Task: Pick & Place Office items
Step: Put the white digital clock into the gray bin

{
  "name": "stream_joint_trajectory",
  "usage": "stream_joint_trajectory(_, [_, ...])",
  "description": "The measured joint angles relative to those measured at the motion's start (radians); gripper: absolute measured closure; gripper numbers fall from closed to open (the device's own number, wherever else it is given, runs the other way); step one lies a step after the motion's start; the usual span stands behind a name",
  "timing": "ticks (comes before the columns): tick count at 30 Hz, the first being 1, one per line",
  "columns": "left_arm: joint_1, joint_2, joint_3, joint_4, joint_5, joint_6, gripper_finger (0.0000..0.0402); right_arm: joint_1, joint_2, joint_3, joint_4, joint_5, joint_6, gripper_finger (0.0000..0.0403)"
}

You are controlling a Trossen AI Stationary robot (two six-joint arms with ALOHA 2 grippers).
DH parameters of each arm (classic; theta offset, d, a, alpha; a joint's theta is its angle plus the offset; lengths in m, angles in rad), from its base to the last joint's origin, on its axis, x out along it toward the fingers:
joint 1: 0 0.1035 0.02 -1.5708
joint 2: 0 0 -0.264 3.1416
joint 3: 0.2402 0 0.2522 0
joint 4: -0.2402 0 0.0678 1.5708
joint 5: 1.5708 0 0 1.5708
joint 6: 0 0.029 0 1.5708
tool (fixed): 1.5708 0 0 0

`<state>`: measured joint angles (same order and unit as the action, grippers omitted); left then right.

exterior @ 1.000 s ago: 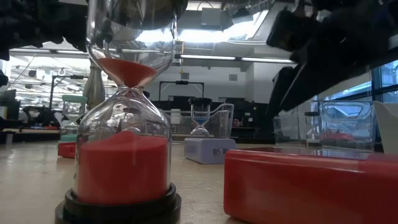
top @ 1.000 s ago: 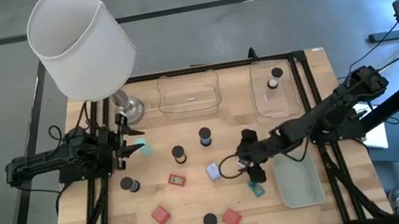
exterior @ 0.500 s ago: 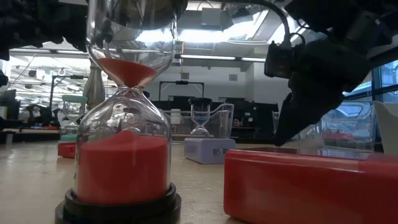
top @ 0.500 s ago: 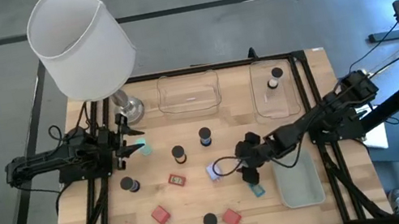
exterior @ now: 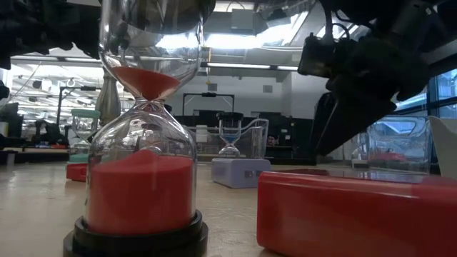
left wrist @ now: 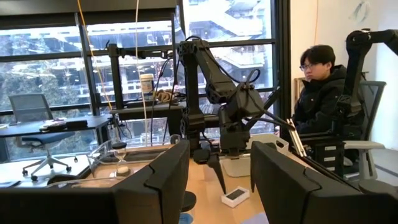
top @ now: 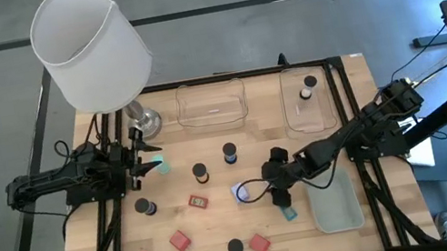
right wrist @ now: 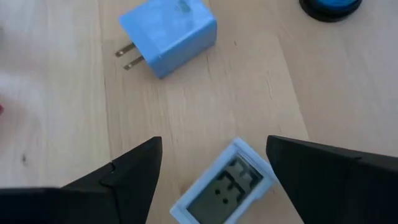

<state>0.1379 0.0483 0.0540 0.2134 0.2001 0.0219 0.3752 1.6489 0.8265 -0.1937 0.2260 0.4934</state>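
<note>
You have one timer [top: 307, 90] in the clear tray [top: 294, 108]; most items remain outside it; the right gripper [top: 278, 192] hangs spread over the small display [right wrist: 225, 188]; the left gripper [top: 138, 154] waits partly open.

Right gripper [top: 263, 194]: lowered slightly beside the green tray [top: 335, 207], now placed over the small white clock [right wrist: 224, 186], fingers spread either side. Blue plug cube [right wrist: 168, 36]: now just ahead of it.

Beyond the left gripper [left wrist: 214, 177], tall windows [left wrist: 124, 68] show buildings; an office chair [left wrist: 32, 134] stands there; a person [left wrist: 320, 93] sits alongside.
</note>
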Motion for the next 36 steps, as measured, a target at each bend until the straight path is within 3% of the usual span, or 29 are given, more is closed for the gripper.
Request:
stream_joint_trajectory(10, [0.000,0.000,0.000,0.000,0.000,0.000,0.0233,0.006,0.000,0.020,-0.147,0.051,0.416,0.0112])
stream_joint_trajectory(14, [0.000,0.000,0.000,0.000,0.000,0.000,0.0233,0.012,0.000,0.020,-0.142,0.064,0.483,0.0110])
stream_joint_trajectory(31, [0.000,0.000,0.000,-0.007,0.000,0.007,0.0233,0.066,0.055,0.020,-0.076,0.130,0.518,0.0108])
stream_joint_trajectory(36, [0.000,0.000,0.000,-0.007,0.000,0.010,0.0233,0.065,0.062,0.020,-0.083,0.158,0.407,0.0108])
